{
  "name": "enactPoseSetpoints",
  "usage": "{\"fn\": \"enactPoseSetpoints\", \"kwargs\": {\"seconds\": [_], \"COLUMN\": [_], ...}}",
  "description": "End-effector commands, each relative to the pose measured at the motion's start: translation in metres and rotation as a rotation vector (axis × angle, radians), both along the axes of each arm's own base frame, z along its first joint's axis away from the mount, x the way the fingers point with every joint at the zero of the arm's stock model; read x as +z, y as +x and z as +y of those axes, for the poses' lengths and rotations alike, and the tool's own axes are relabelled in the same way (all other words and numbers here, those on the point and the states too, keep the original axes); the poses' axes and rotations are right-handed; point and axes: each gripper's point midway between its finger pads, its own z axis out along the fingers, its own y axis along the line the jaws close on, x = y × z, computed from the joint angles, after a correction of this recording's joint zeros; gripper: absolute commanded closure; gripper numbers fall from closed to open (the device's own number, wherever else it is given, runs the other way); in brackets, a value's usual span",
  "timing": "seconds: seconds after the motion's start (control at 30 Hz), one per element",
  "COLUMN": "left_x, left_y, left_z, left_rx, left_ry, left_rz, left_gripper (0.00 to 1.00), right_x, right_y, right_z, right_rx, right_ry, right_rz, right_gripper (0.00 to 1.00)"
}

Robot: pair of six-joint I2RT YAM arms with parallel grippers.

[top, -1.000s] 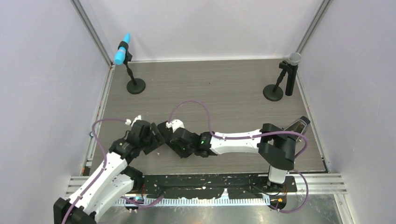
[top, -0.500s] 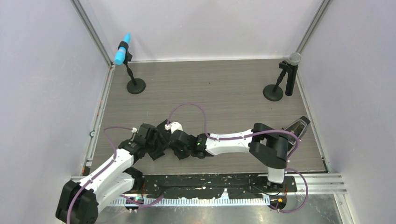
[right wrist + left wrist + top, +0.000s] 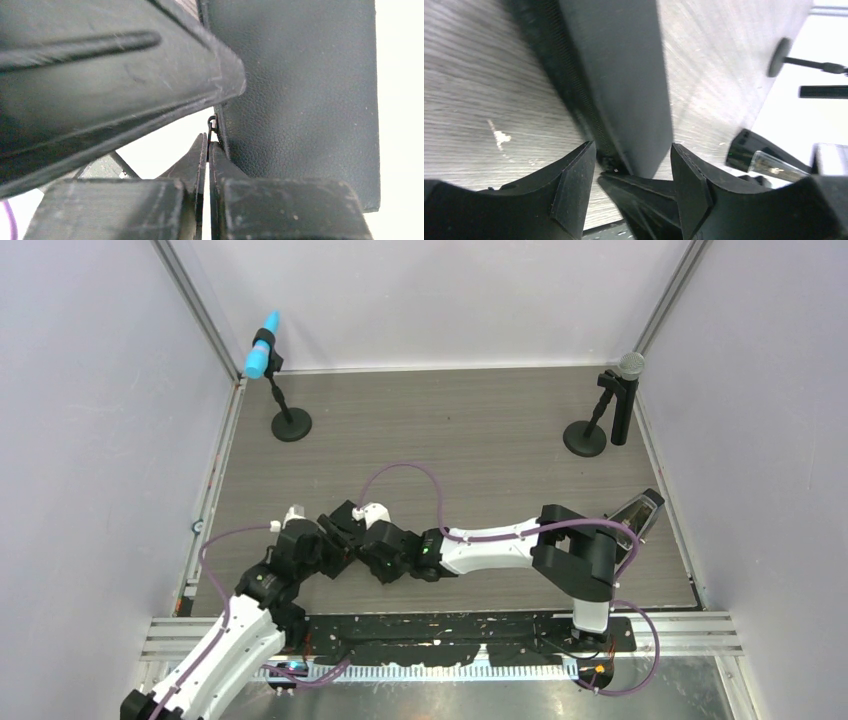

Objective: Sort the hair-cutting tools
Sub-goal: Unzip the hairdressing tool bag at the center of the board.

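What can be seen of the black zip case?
The zip case is flat, black and rectangular, with a pebbled leather-like skin and a zip along one edge. It seems to be held tilted above the wood-grain table. The right end effector is shut on its zip pull; the open left end effector straddles one end.

Left arm (image 3: 225, 628), right arm (image 3: 495, 548): white shells, black joints, black wedge fingers (image 3: 574, 190). Purple cable (image 3: 405, 468) along each. Green light (image 3: 424, 548) on right arm.
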Motion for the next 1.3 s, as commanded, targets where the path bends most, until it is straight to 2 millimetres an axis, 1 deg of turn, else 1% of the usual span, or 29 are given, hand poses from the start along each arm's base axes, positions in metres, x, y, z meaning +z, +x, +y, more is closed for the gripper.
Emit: {"fn": "enactPoseSetpoints", "kwargs": {"seconds": [0.0,0.1,0.2,0.3,0.37,0.43,0.47,0.5,0.53,0.57,0.6,0.63,0.67,0.7,0.73,0.77,0.8,0.83,0.87,0.9,0.93,0.97,1.07,1.1,1.17,1.27], "left_x": [0.01,0.009,0.001,-0.006,-0.011,-0.014,-0.014,-0.014,-0.015,-0.017,-0.018,-0.019,-0.018,-0.017,-0.017,-0.016,-0.015,-0.014,-0.014,-0.014,-0.014,-0.014,-0.015,-0.014,-0.014,-0.014], "left_y": [0.011,0.012,0.008,0.007,0.007,0.009,0.009,0.01,0.009,0.009,0.008,0.008,0.008,0.009,0.009,0.01,0.009,0.009,0.009,0.01,0.01,0.01,0.007,0.006,0.002,-0.001], "left_z": [0.002,-0.003,-0.008,-0.012,-0.015,-0.016,-0.016,-0.015,-0.013,-0.011,-0.007,-0.004,-0.001,0.001,0.003,0.005,0.005,0.006,0.006,0.007,0.006,0.005,0.001,0.0,-0.003,-0.007], "left_rx": [0.077,0.059,0.021,-0.005,-0.013,-0.013,-0.016,-0.015,-0.014,-0.009,0.003,0.013,0.018,0.02,0.024,0.024,0.019,0.014,0.009,0.004,-0.009,-0.022,-0.078,-0.1,-0.14,-0.205], "left_ry": [-0.057,-0.066,-0.045,-0.037,-0.042,-0.039,-0.035,-0.029,-0.016,-0.003,0.016,0.032,0.045,0.054,0.067,0.077,0.085,0.093,0.1,0.108,0.117,0.12,0.134,0.138,0.144,0.152], "left_rz": [-0.069,-0.047,0.018,0.063,0.074,0.078,0.077,0.075,0.082,0.084,0.088,0.089,0.087,0.081,0.077,0.073,0.074,0.074,0.076,0.078,0.079,0.082,0.093,0.097,0.105,0.107], "left_gripper": [0.4,0.4,0.4,0.44,0.51,0.67,0.73,0.8,0.88,0.94,1.0,1.0,1.0,1.0,1.0,1.0,1.0,1.0,1.0,1.0,1.0,1.0,1.0,1.0,1.0,1.0], "right_x": [0.015,0.014,0.015,0.016,0.016,0.015,0.015,0.012,0.014,0.009,0.01,0.001,0.003,-0.01,-0.007,-0.02,-0.016,-0.022,-0.023,-0.026,-0.026,-0.027,-0.024,-0.023,-0.018,-0.009], "right_y": [-0.006,-0.006,-0.006,-0.006,-0.006,-0.007,-0.007,-0.007,-0.007,-0.008,-0.008,-0.011,-0.011,-0.014,-0.013,-0.016,-0.014,-0.015,-0.013,-0.011,-0.009,-0.005,0.009,0.018,0.03,0.049], "right_z": [0.019,0.019,0.018,0.018,0.018,0.017,0.016,0.012,0.009,0.002,-0.003,-0.016,-0.023,-0.041,-0.05,-0.071,-0.081,-0.1,-0.11,-0.127,-0.133,-0.145,-0.163,-0.17,-0.175,-0.175], "right_rx": [0.016,0.017,0.018,0.017,0.019,0.02,0.021,0.021,0.017,0.016,0.011,0.01,0.004,0.001,-0.012,-0.019,-0.032,-0.044,-0.059,-0.077,-0.087,-0.109,-0.155,-0.186,-0.202,-0.211], "right_ry": [0.09,0.089,0.091,0.092,0.092,0.087,0.084,0.067,0.062,0.036,0.025,-0.021,-0.033,-0.089,-0.1,-0.159,-0.167,-0.208,-0.23,-0.254,-0.259,-0.266,-0.267,-0.266,-0.266,-0.255], "right_rz": [0.004,0.005,0.004,0.002,0.003,0.004,0.002,0.004,-0.002,0.004,0.0,0.008,0.0,0.008,-0.005,0.003,-0.012,-0.009,-0.017,-0.012,-0.012,-0.006,-0.013,-0.016,-0.034,-0.073], "right_gripper": [0.95,0.95,0.95,0.95,0.95,0.95,0.95,0.95,0.95,0.95,0.95,0.95,0.95,0.95,0.95,0.95,0.95,0.95,0.95,0.95,0.95,0.95,0.95,0.95,0.95,0.95]}}
